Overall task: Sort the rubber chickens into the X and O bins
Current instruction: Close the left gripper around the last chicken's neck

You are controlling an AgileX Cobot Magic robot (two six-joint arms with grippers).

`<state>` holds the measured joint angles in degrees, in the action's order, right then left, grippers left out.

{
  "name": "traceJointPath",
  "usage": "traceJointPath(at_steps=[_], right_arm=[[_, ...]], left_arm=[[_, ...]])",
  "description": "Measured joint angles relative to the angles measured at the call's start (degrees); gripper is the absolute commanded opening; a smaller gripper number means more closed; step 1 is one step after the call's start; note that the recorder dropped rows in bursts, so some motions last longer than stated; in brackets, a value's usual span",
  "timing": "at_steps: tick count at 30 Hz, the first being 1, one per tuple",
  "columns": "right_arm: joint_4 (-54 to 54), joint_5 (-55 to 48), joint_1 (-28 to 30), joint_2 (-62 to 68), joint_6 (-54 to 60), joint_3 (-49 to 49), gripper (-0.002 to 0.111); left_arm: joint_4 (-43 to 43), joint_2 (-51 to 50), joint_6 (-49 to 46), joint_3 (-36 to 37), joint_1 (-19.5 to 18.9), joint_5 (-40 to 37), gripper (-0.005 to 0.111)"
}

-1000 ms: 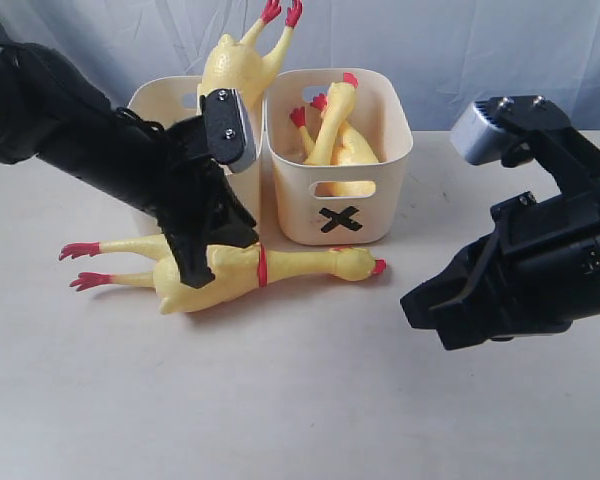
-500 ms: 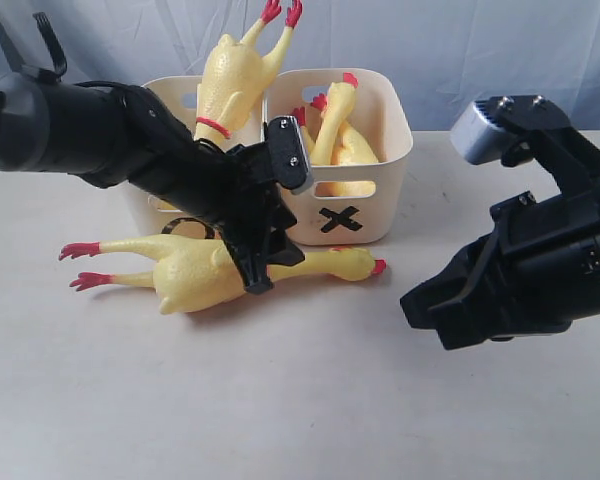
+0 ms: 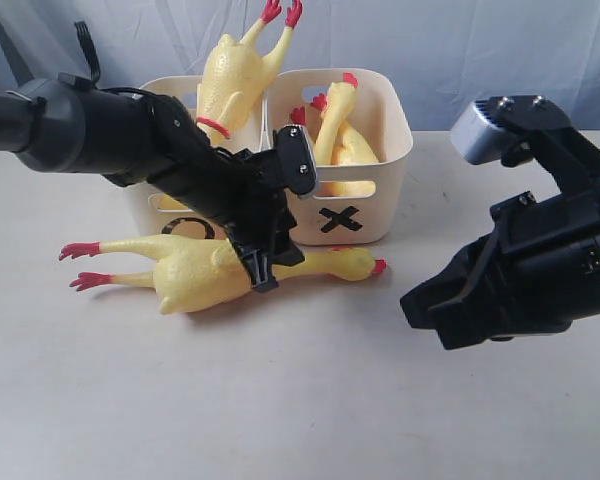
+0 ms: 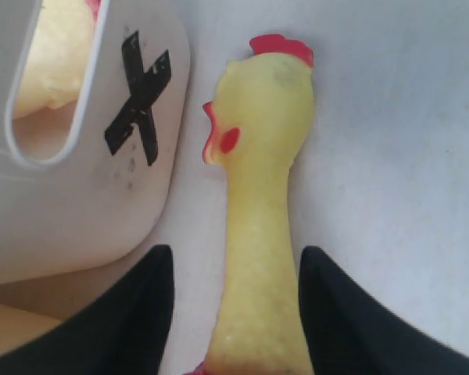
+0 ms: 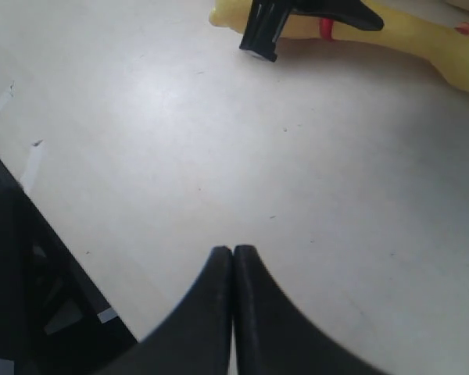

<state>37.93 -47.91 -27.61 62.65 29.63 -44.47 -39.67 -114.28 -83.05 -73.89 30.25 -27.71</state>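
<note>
The left gripper (image 3: 264,272) has been brought from body to neck of the rubber chicken (image 3: 190,277) lying before the X bin (image 3: 380,200), jaws parted astride it, so a grasp seems imminent; the right gripper (image 5: 233,259) is seen with jaws together.

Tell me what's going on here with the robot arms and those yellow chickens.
The left gripper is down over the large yellow rubber chicken lying on the table in front of the bins. Its open jaws straddle the neck without closing on it. The cream plastic tub marked X holds smaller chickens. One big chicken stands feet-up in the matching tub marked O. The right gripper is shut and empty, off to the side.
</note>
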Motion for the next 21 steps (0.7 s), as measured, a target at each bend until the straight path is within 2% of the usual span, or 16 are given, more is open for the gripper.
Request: traceJointPath(at_steps=[21], right_arm=[[0.0,0.0,0.0,0.0,0.0,0.0,-0.001]], left_arm=[[2.1,0.0,1.0,-0.3,0.0,-2.0,0.045]])
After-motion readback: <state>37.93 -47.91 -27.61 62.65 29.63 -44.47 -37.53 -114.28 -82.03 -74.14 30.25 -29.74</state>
